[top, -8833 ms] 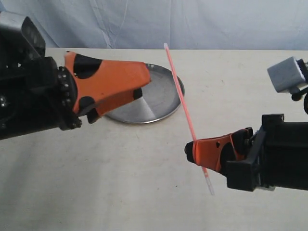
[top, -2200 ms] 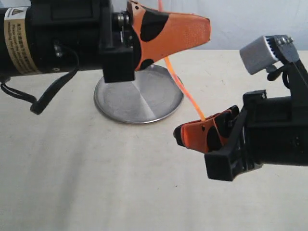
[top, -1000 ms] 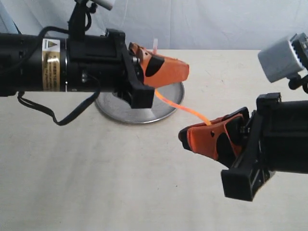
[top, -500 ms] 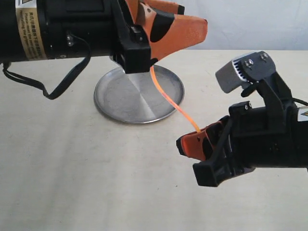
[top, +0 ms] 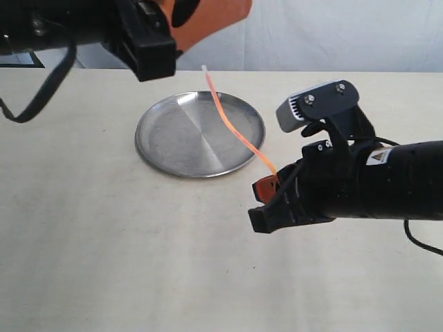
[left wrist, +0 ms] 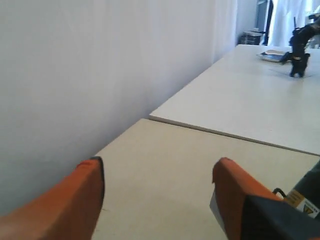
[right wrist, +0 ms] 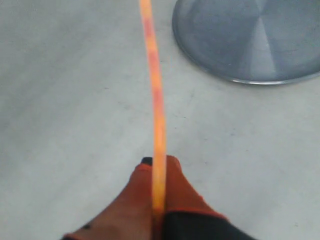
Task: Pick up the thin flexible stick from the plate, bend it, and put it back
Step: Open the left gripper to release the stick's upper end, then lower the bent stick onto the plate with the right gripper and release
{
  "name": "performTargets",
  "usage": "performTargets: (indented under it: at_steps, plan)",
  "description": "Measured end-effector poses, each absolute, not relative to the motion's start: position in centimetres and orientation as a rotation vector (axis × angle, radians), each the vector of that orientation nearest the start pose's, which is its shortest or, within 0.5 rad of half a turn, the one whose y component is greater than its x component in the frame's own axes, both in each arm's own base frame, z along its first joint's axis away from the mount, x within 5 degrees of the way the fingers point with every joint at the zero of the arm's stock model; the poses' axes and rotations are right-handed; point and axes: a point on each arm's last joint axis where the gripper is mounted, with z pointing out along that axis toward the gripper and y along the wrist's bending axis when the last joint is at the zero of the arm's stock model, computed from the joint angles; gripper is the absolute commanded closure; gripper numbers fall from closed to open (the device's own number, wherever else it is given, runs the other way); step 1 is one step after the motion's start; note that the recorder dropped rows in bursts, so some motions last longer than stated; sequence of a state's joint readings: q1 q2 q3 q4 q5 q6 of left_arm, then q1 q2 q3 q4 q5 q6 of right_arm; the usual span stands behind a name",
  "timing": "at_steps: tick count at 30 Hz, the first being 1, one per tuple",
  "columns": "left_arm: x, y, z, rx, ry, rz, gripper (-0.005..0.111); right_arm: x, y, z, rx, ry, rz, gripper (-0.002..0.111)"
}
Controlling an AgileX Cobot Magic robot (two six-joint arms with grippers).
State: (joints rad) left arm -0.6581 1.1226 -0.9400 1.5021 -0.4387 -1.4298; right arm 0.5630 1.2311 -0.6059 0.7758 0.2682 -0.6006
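**Fig. 1. Stick clamped in the right gripper, raised beside the plate**

I see the right gripper (top: 266,187) closed tight on 1 end of the thin flexible stick (top: 232,128). In the right wrist view its 2 orange fingers (right wrist: 134,196) press together with the rod pinched between them. From that grip the stick rises off the table (top: 104,242) in a shallow curve. In the exterior view it passes in front of the plate (top: 173,142) on the side nearest the right gripper, and its whitish free end stands in the air by the far rim. I cannot see it touching the plate anywhere. The plate rests on the table near the right gripper. The left gripper (left wrist: 159,165) is spread wide and holds nothing. In the exterior view it sits at the upper edge, mostly cut off by the frame and apart from the stick's free end.
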Motion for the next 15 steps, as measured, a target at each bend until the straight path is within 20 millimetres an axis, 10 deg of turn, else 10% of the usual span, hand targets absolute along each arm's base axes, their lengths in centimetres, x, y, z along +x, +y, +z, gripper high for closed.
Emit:
performTargets:
  at_steps: [15]
  plan:
    - [13.2, -14.2, 41.6, 0.823, 1.367, -0.745, 0.055, 32.5, 18.4, 19.5, -0.656, 2.352, 0.396, 0.109]
